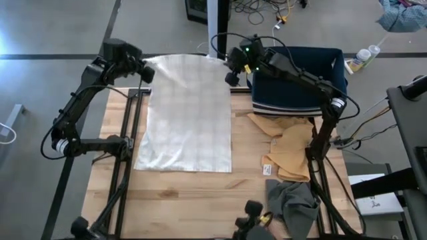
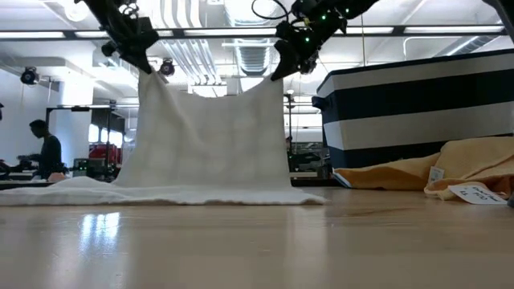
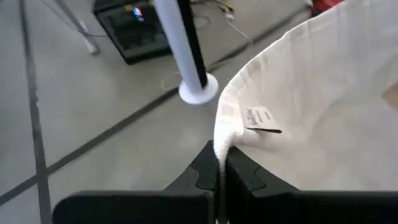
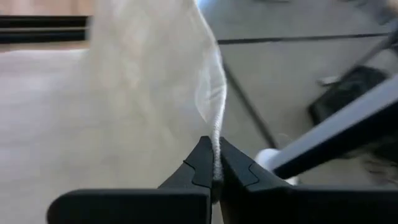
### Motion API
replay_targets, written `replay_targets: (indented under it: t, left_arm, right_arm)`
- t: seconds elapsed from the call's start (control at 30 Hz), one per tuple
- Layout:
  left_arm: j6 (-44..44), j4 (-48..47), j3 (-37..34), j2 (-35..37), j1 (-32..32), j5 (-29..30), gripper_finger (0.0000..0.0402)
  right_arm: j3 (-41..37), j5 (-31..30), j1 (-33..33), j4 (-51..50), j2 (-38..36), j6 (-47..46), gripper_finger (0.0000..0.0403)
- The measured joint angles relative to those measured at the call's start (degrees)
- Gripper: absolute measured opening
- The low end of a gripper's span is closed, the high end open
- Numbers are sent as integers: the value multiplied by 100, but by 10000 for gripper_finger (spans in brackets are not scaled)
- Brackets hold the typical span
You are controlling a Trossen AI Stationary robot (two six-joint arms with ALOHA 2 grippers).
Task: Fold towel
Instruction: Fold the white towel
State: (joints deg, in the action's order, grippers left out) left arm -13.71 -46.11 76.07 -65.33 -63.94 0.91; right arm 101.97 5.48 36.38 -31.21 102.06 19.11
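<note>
A white towel (image 1: 187, 113) hangs by its far end from both grippers, over the table's far edge. Its near end (image 1: 181, 160) lies spread on the wooden table (image 1: 200, 200). My left gripper (image 1: 148, 72) is shut on the towel's far left corner, my right gripper (image 1: 230, 75) on its far right corner. In the low view the towel (image 2: 209, 136) hangs like a curtain between the left gripper (image 2: 144, 66) and the right gripper (image 2: 277, 74), sagging a little along its top edge. A small label (image 3: 260, 118) shows near the left corner. My left gripper pinches the towel's far left corner (image 3: 222, 144) between its two fingers, at the hemmed edge; the fingers slant down. The towel hangs below it, lower end on the table. My right gripper pinches the far right corner's edge (image 4: 216, 149) between its two fingers, slanting down; the cloth hangs below.
A dark blue striped bin (image 1: 300, 83) stands at the far right, close to my right arm. Tan cloth (image 1: 290, 150) and a grey cloth (image 1: 293, 203) lie right of the towel. Free table lies near the front edge.
</note>
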Motion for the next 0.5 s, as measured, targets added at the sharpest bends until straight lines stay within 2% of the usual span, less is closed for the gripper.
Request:
replay_targets:
  t: [0.1,0.37,0.5]
  left_arm:
    - [-346,-531,0,197,0,-97,0]
    - [-560,-1327,-467,739,20,-1838,0]
    - [-737,-1766,-899,1105,107,-2101,0]
  right_arm:
    - [0,120,-331,-453,-91,6,0]
    - [-2,257,-1322,-1921,-196,-343,0]
    - [-36,284,-1771,-2224,-203,-723,0]
